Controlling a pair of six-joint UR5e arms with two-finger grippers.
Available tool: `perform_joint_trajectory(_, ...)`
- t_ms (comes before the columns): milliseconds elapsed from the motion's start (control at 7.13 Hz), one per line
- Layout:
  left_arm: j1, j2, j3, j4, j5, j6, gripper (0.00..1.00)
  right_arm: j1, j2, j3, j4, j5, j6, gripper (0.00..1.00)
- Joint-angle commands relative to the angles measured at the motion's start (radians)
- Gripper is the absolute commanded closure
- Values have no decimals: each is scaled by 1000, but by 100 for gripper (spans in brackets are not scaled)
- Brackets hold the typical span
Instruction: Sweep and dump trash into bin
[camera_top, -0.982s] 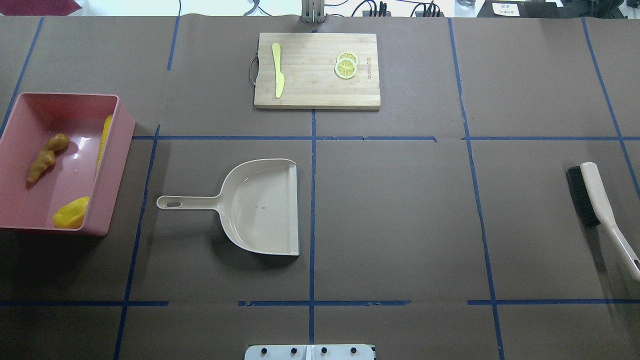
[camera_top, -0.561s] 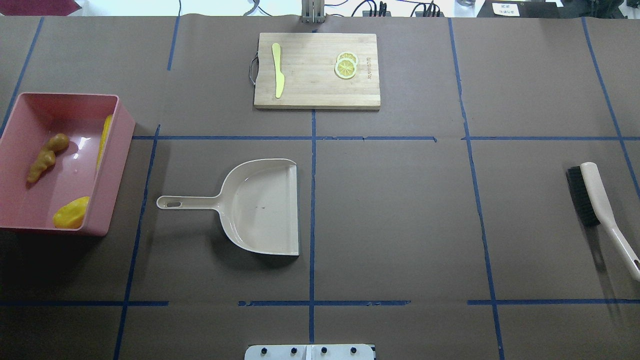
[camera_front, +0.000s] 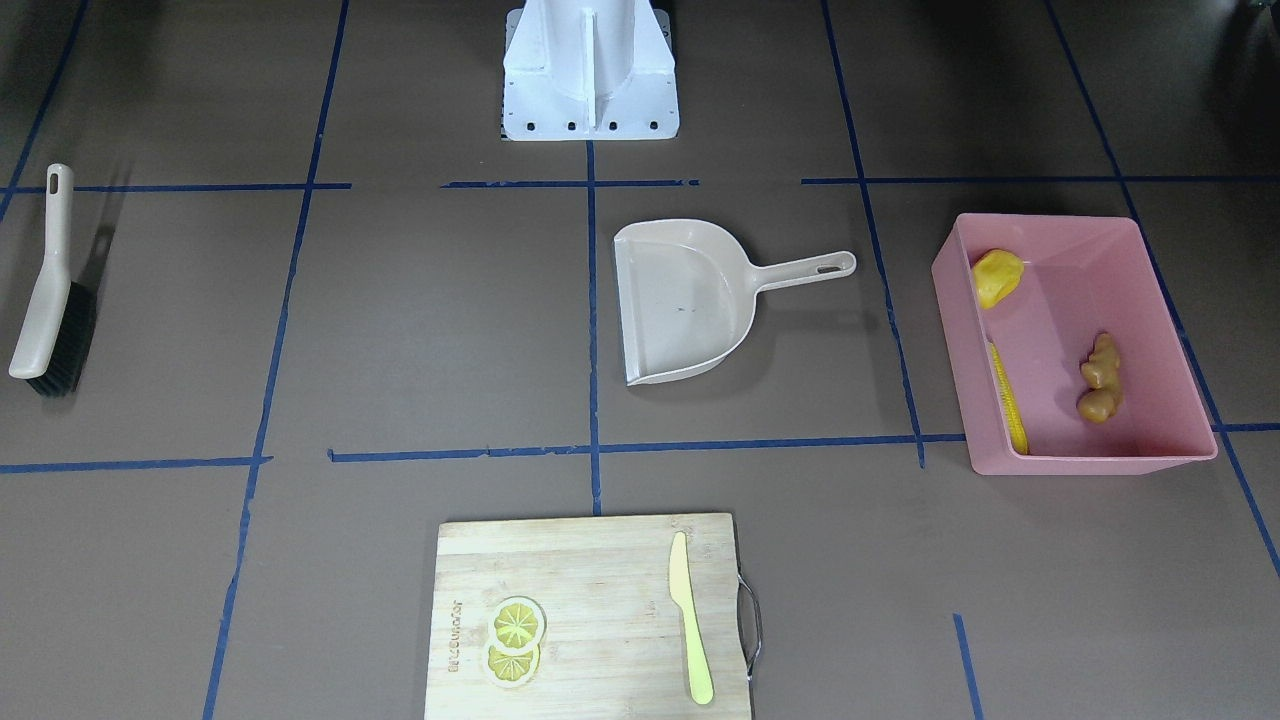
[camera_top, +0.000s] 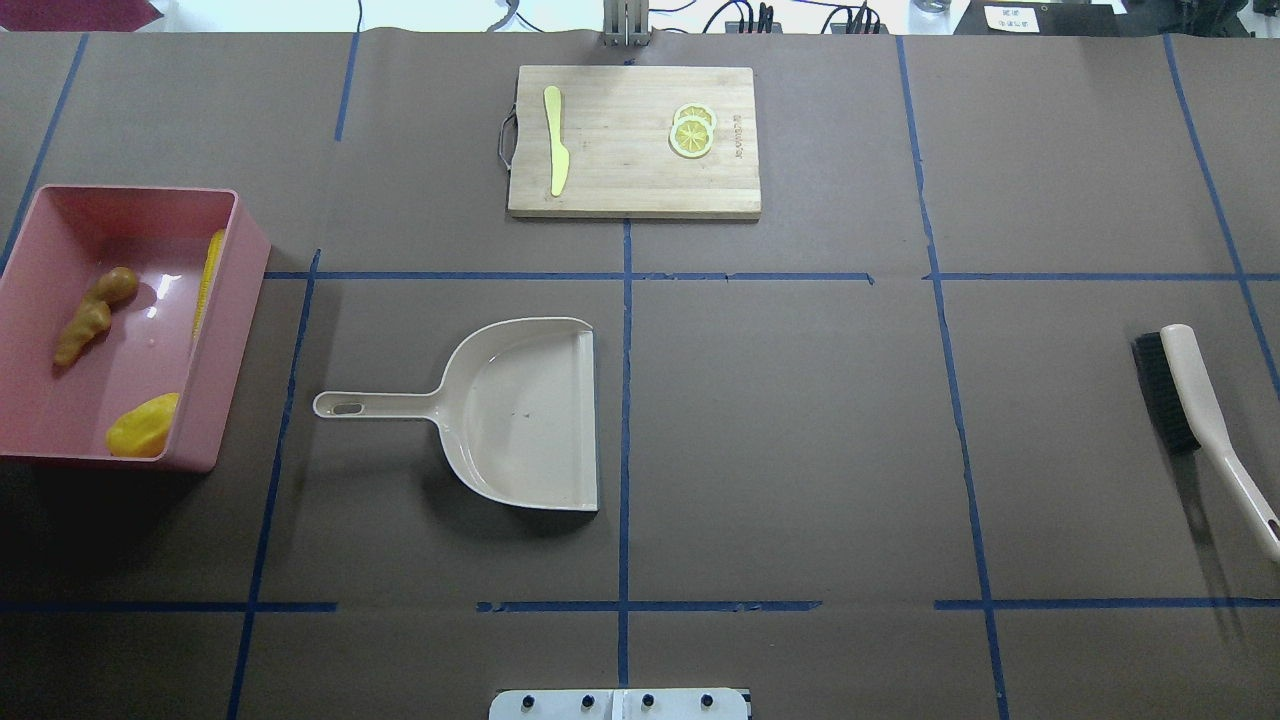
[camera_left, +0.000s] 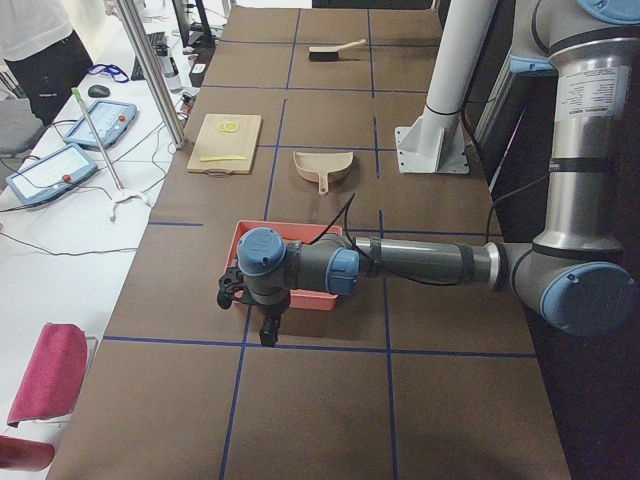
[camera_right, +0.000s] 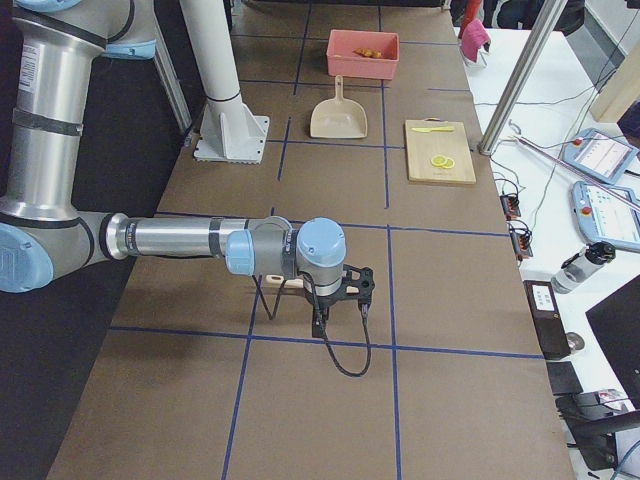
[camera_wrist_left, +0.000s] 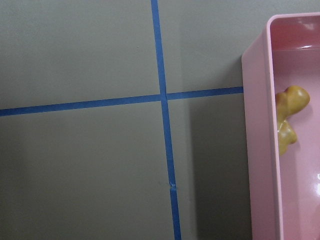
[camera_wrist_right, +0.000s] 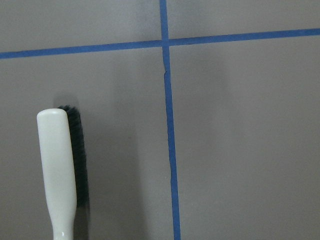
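Front view, trash: all three pieces lie inside the large pink rectangular plastic tub (camera_front: 1090, 464). The yellow toy corn cob (camera_front: 1006, 396) is along the wall nearest the dustpan, the yellow potato-like lump (camera_front: 997, 277) in a corner, and the tan knobbly ginger root (camera_front: 1098, 378) on the floor.
Front view, pan: the beige plastic dustpan (camera_front: 680, 300) lies empty on the brown paper-covered worktop (camera_front: 400, 330), apart from the tub.
Overhead: neither of my hands is in frame. The beige-handled black-bristle brush (camera_top: 1195, 385) lies at my far right.
Left side view: my left hand (camera_left: 269, 335) hangs pointing down just beside the tub. I cannot tell whether it is spread or pressed together.
Right side view: my right hand (camera_right: 318, 325) hangs over the brush. I cannot tell its state.
Left wrist: tub wall and ginger at the frame edge. No fingers show.
Right wrist: the brush lies loose below.
Step, judged: dumping looks done and only parking is left. I should rise straight up before swinging, so I clip neither tub rim nor brush.
Writing: there is a burnt-in mark on the wooden cutting board (camera_front: 590, 610), too small to read.
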Motion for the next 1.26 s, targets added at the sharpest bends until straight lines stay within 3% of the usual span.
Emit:
perform_joint_trajectory(0, -3, -19, 46, -2, 9, -5, 0, 0, 23, 15, -78, 13, -36, 0)
perform_joint_trajectory(421, -6, -20, 87, -17, 9, 13, 0, -28, 110, -14, -98, 39, -30, 0)
perform_joint_trajectory(842, -12, -20, 54, -1, 6, 85, 0, -56, 135, -25, -96, 24, -27, 0)
perform_joint_trajectory(1122, -17, -3, -90, 229, 7, 85, 0, -56, 145, 6, -96, 18, -26, 0)
